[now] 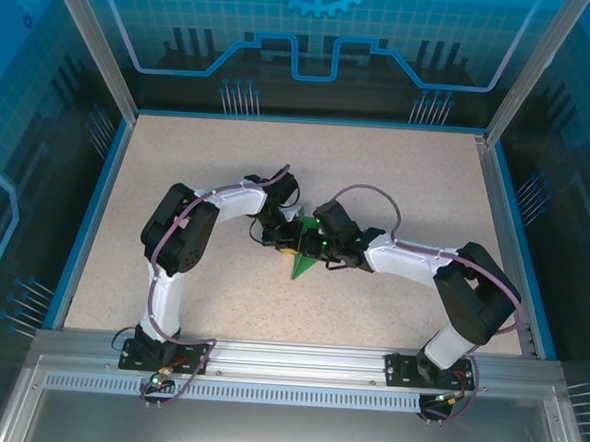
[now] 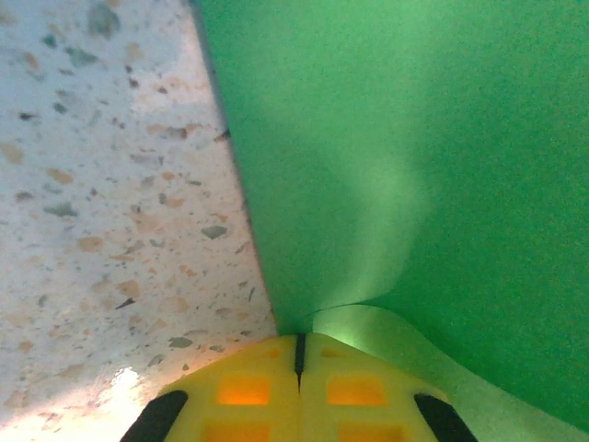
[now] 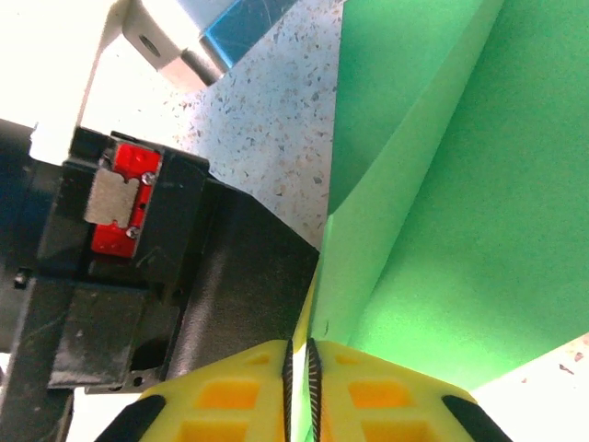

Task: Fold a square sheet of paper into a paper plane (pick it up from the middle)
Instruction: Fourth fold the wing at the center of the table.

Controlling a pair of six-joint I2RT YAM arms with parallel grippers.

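Left gripper [image 2: 299, 341], nearest the lens in the left wrist view: the yellow jaws are pressed together with only a dark seam between them. Their tips meet the green paper [image 2: 414, 138] where a pale curl rises from it; whether a layer sits inside the seam cannot be told. To the left of the paper's straight edge lies the speckled tabletop [image 2: 110, 203].

Right gripper [image 3: 299, 348], right wrist view: the yellow jaws are drawn nearly together and are closing around the edge of the green paper [image 3: 460, 230], which fans upward from them in two creased panels. Just beside the jaws stands a black housing with a red panel [image 3: 120, 207].

Top external view: both arms bend inward from the aluminium rail [image 1: 296, 361] at the near edge (left arm on the left). The left gripper [image 1: 282, 242] and right gripper [image 1: 315, 248] meet near the middle of the tabletop [image 1: 427, 189]. Between and under them sits the green paper [image 1: 299, 265], a narrow triangle whose point aims toward the rail.
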